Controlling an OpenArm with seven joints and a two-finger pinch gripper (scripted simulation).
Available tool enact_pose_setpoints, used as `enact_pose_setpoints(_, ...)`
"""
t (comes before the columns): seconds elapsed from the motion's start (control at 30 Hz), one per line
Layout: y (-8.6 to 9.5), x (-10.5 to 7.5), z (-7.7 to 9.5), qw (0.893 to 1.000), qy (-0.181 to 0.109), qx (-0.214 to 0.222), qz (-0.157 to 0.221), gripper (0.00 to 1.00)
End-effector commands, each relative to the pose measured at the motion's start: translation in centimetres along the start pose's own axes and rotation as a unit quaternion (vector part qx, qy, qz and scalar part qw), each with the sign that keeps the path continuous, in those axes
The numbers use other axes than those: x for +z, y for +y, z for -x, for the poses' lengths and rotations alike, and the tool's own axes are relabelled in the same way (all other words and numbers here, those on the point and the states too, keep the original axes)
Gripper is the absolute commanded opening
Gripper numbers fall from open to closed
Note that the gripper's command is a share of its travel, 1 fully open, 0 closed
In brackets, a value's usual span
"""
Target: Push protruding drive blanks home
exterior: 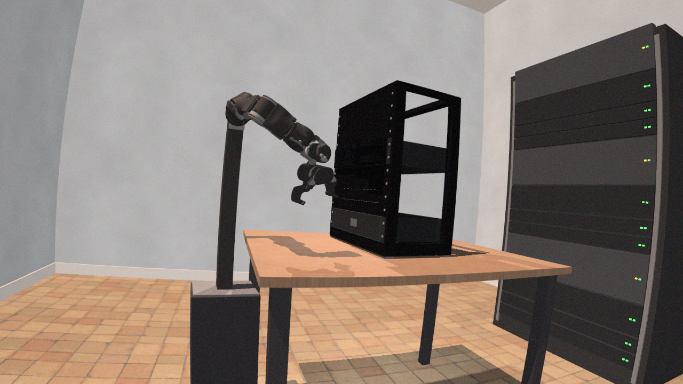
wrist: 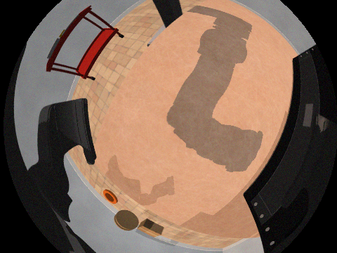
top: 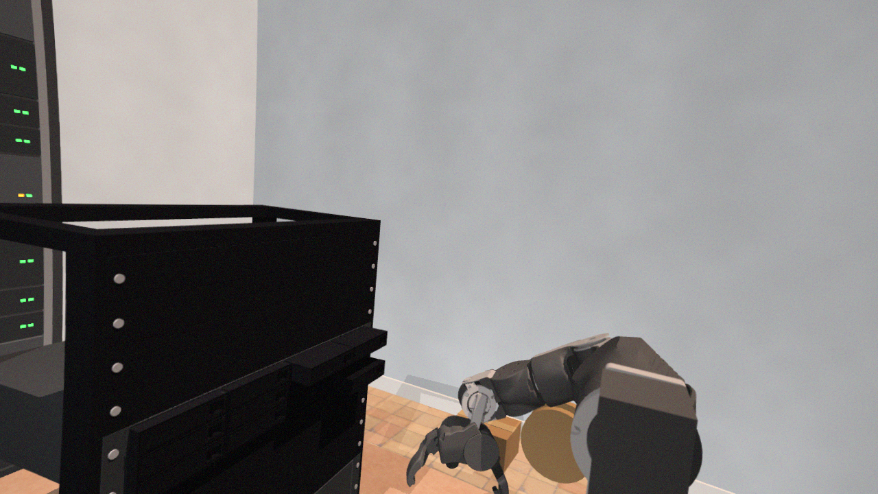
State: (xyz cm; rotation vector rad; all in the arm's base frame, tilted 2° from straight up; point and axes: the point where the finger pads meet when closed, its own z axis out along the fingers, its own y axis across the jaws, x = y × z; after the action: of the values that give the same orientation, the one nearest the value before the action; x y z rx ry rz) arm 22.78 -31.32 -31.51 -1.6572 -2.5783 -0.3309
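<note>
The black rack point(top: 215, 288) point(exterior: 365, 124) stands upright on the table point(exterior: 410, 278) point(wrist: 137, 105). In the top view, the storage chassis point(top: 178, 423) has dark blanks across its front. At its far end, two neighbouring top-row blanks point(top: 362, 339) point(top: 314, 362) stand out. A lower blank point(top: 369, 370) stands out beneath them at the far end. The rest of the lower rows is too dark to judge. My gripper point(top: 456, 485) point(exterior: 318, 199) is open and empty, pointing down in front of the rack, lower than the protruding blanks. Contact with the rack cannot be told. One finger point(wrist: 63, 123) shows plainly in the wrist view.
A tall server cabinet point(exterior: 582, 167) point(top: 18, 171) stands beyond the rack. The arm's post point(exterior: 229, 205) rises beside the table. A cardboard box point(top: 508, 445) point(wrist: 152, 226) and a round tan object point(top: 552, 445) point(wrist: 126, 220) lie beyond the table. A red cart point(wrist: 98, 49) stands farther off.
</note>
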Motion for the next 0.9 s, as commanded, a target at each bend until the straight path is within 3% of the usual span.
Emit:
enact_pose_setpoints(0.0, 1.6, 0.6, -1.1, 0.999, 0.009, -0.009, 0.033, 1.0)
enact_pose_setpoints(0.2, 5.4, 2.1, -5.5, 0.991, 0.043, -0.035, 0.125, 1.0)
enact_pose_setpoints(0.4, 8.5, 1.9, -9.4, 0.971, 0.068, -0.04, 0.227, 1.0)
enact_pose_setpoints(0.47, 8.5, 1.9, -9.4, 0.971, 0.068, -0.04, 0.227, 1.0)
enact_pose_setpoints(0.67, 10.6, 0.2, -11.9, 0.941, 0.074, -0.023, 0.33, 1.0)
enact_pose_setpoints(0.87, 11.5, -2.5, -12.8, 0.904, 0.056, 0.006, 0.424, 1.0)
